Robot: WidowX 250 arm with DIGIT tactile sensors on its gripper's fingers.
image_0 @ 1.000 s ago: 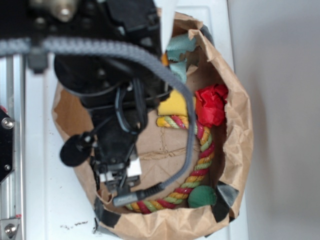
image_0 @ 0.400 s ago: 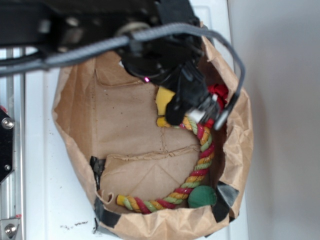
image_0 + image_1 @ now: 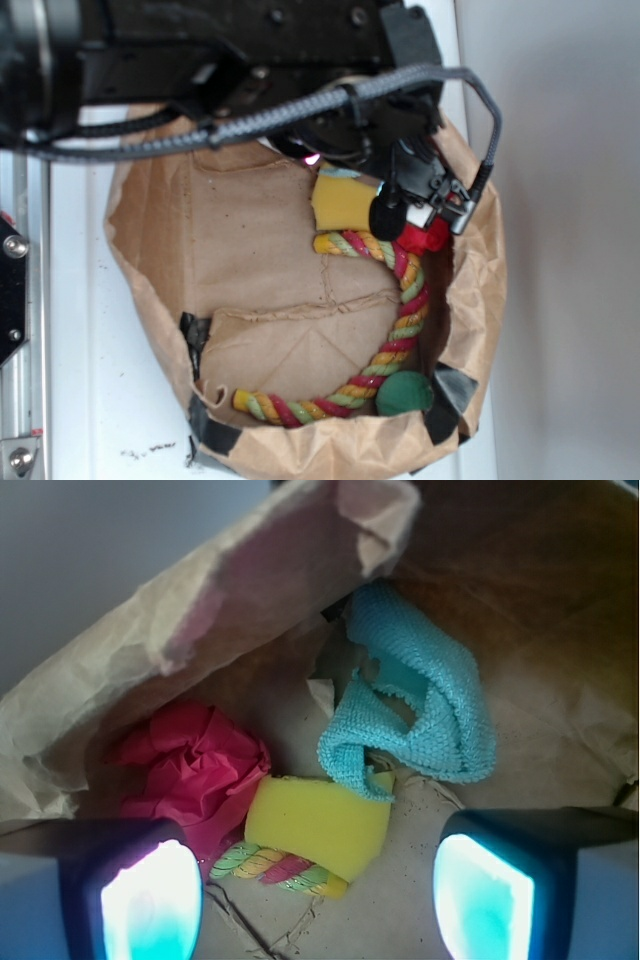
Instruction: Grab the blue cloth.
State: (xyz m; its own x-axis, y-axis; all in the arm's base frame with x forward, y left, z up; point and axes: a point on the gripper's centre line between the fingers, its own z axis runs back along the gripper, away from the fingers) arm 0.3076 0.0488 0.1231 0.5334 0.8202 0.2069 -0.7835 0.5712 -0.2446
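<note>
The blue cloth (image 3: 415, 695) lies crumpled on the paper bag (image 3: 250, 580) floor, at one o'clock from my gripper (image 3: 315, 905), untouched. Left to right on wrist: red fabric wad (image 3: 195, 765), multicolored rope (image 3: 275, 867), yellow sponge (image 3: 318, 825) touching the cloth. Jaws spread wide, empty.

White table top (image 3: 90, 400) beside a plain grey wall (image 3: 570, 240).
</note>
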